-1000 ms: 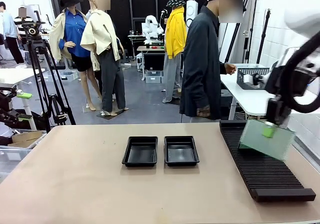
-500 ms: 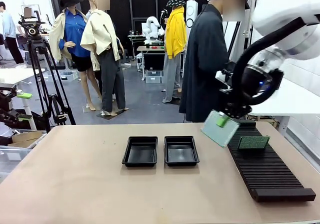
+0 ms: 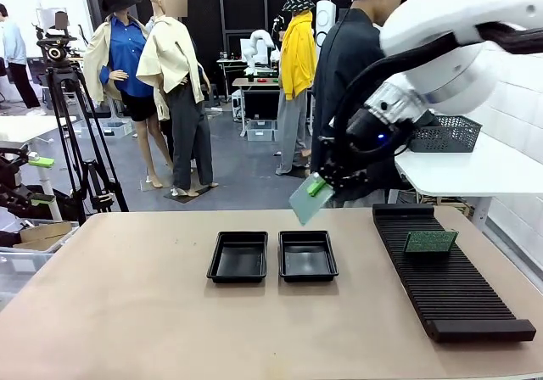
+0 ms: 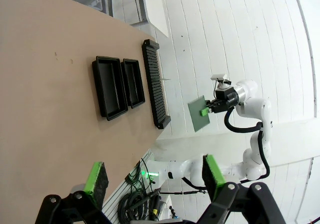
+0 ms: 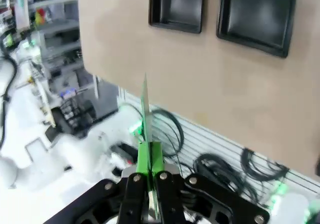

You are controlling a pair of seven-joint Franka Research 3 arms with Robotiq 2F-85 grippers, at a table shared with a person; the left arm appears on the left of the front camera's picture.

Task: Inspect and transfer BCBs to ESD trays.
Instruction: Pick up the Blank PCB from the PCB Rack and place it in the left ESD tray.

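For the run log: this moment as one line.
right gripper: shut on BCB, aloft | left gripper: open, empty | ESD trays: empty | rack: second BCB

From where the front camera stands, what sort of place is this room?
Probably a robotics lab set up for electronics handling: the right gripper holds a green BCB aloft, two black ESD trays and a slotted rack lie on the table, and a camera tripod stands behind.
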